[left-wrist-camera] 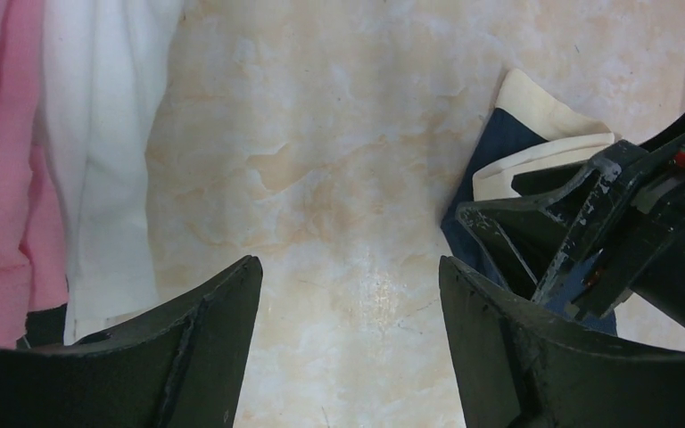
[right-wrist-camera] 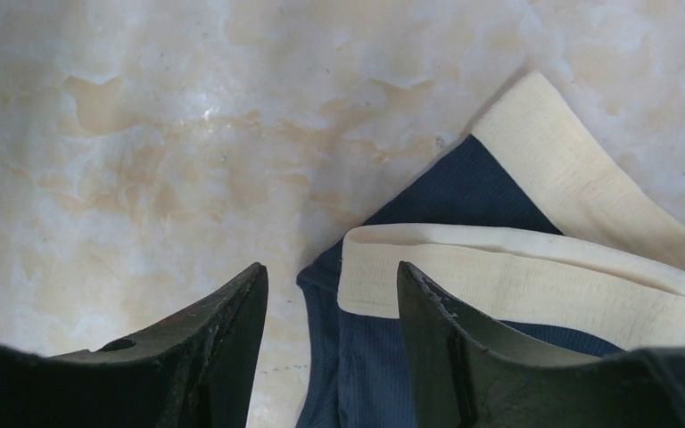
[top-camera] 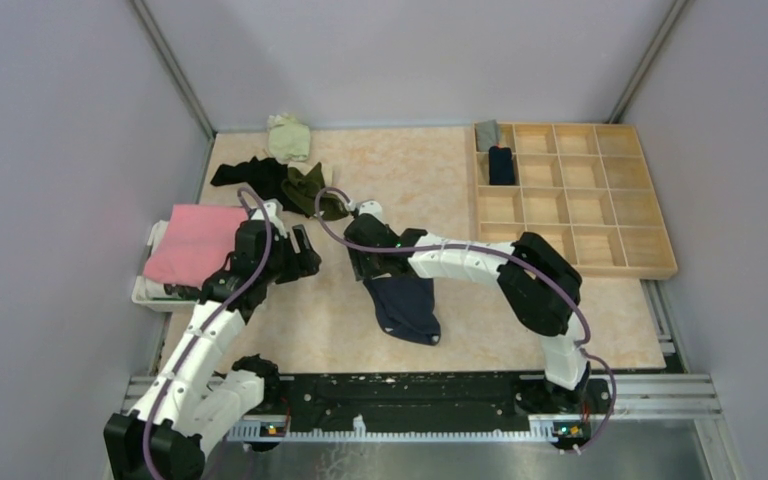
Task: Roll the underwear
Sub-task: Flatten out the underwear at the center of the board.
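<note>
Right pincer (right-wrist-camera: 330,267), jaws apart, is set over the waistband (right-wrist-camera: 535,276) of limp, light briefs (right-wrist-camera: 464,187); grip is best taken at this firmer band.

I'm looking at navy underwear (right-wrist-camera: 446,187) showing a cream waistband, lying on a worktop (top-camera: 430,170) mottled in beige and peach marbling. Near the far left corner an olive pair (top-camera: 312,190) is sitting beside a dark pair (top-camera: 245,172), almost black. At the left edge a pink cloth (top-camera: 195,240) is lying against a white cloth (left-wrist-camera: 107,152).
</note>
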Controlling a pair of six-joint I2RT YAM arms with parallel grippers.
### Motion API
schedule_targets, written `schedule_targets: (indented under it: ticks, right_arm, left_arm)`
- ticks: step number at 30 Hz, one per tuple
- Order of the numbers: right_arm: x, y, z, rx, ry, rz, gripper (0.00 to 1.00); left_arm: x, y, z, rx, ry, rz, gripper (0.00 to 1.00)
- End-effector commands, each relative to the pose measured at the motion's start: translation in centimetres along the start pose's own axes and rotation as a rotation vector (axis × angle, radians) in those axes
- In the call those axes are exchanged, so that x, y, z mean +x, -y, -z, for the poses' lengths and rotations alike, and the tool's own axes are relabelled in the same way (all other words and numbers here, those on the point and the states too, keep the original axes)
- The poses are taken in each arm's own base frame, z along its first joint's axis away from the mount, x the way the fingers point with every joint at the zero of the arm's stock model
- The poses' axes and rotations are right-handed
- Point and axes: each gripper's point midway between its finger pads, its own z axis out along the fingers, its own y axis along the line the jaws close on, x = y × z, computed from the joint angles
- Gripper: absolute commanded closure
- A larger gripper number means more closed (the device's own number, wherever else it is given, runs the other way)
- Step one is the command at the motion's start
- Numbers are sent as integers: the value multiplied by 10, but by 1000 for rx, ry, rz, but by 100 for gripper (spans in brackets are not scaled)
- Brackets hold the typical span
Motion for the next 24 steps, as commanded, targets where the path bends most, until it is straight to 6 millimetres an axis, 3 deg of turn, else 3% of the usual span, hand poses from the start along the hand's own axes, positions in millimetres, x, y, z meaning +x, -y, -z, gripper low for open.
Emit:
schedule_targets:
  ticks: [1, 5, 16, 24]
  right_arm:
    - [-16, 8, 4, 103, 45, 8, 46]
    - [-12, 15, -1, 139, 34, 26, 50]
    - [-7, 10, -18, 130, 11, 42, 53]
    - [-13, 18, -12, 154, 50, 36, 77]
  left_arm:
    - [-12, 10, 4, 57, 39, -22, 21]
    - [-13, 12, 7, 67, 52, -23, 21]
    - [-14, 12, 7, 70, 56, -23, 20]
    - [-13, 12, 6, 69, 54, -21, 20]
